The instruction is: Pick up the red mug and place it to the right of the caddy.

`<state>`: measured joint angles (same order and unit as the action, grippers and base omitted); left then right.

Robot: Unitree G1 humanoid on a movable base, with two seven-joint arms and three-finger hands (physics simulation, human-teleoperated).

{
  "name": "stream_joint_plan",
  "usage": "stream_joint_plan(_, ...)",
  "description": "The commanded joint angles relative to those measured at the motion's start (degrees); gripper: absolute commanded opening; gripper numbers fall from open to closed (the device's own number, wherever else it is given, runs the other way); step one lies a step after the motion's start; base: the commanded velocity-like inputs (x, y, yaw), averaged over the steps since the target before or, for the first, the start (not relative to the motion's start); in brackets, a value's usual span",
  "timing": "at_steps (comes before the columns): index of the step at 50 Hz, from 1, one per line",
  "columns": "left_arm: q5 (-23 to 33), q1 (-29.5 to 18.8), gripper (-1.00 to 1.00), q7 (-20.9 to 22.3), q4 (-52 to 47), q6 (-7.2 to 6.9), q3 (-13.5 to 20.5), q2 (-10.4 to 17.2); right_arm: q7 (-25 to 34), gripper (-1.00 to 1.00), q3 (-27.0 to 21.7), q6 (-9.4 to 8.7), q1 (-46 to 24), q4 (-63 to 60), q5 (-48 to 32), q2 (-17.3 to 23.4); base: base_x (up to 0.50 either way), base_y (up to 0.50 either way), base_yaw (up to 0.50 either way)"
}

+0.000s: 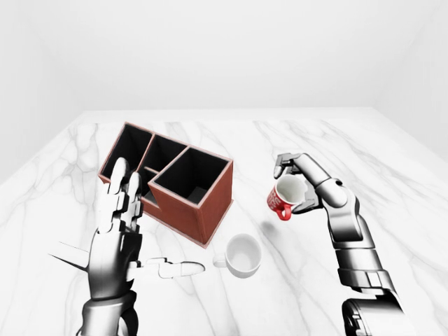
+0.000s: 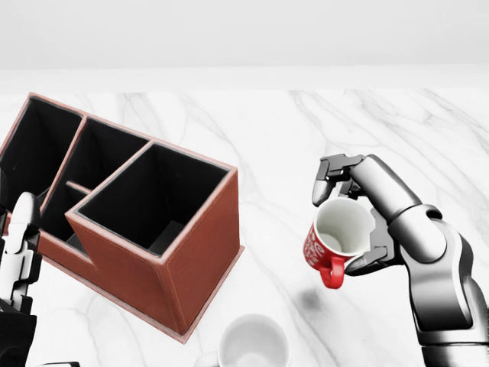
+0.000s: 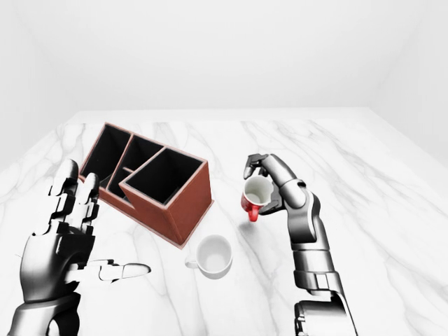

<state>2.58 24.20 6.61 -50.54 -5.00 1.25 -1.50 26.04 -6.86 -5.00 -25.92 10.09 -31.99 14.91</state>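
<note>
Red mug (image 2: 336,235) is gripped within the right hand (image 2: 382,210), fingers curled round its rim, lifted off the marble table (image 2: 306,145), right of the caddy (image 2: 130,210). Left hand (image 1: 115,224) is spread.

Mug: glossy red ceramic mug (image 2: 333,235) with a white inside and white lettering on its outer wall, too small to read.
Mug state: empty, held off the white marble worktop (image 2: 306,145) in the right hand (image 2: 365,218), whose fingers close round its rim and body; a faint shadow lies on the marble below it.
Mug pose: tilted, mouth turned up toward the head view, handle hanging down.
Mug place: right of the caddy in the head view, apart from it.
Caddy: reddish-brown leather-look rectangular caddy (image 2: 200,245) with black-lined open compartments.
Caddy state: empty as far as visible, upright on the worktop.
Caddy pose: set at an angle, its tallest square compartment nearest the mug.
</note>
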Motion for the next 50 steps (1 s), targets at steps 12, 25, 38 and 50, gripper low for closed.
stream_joint_plan(12,-0.21,0.05,1.00,0.32,-0.25,0.00,0.52,-0.29,-8.63,-1.00,2.82,0.00,-7.09,13.20,4.38,-1.80,0.00,0.00,0.00)
stream_joint_plan(25,-0.15,-0.23,1.00,0.40,-0.08,0.00,0.60,-0.41,-10.35,-1.00,5.37,0.00,-6.44,14.65,1.93,-5.08,0.00,0.00,0.00)
stream_joint_plan(38,0.00,-0.21,1.00,0.28,-0.02,0.00,0.32,-0.32,-10.86,-1.00,6.20,0.00,-7.10,15.88,1.02,-6.53,0.00,0.00,0.00)
stream_joint_plan(50,-0.45,-0.09,1.00,0.42,-0.23,0.00,0.77,-0.32,-11.68,-1.00,7.05,0.00,-6.93,16.40,0.31,-7.90,0.00,0.00,0.00)
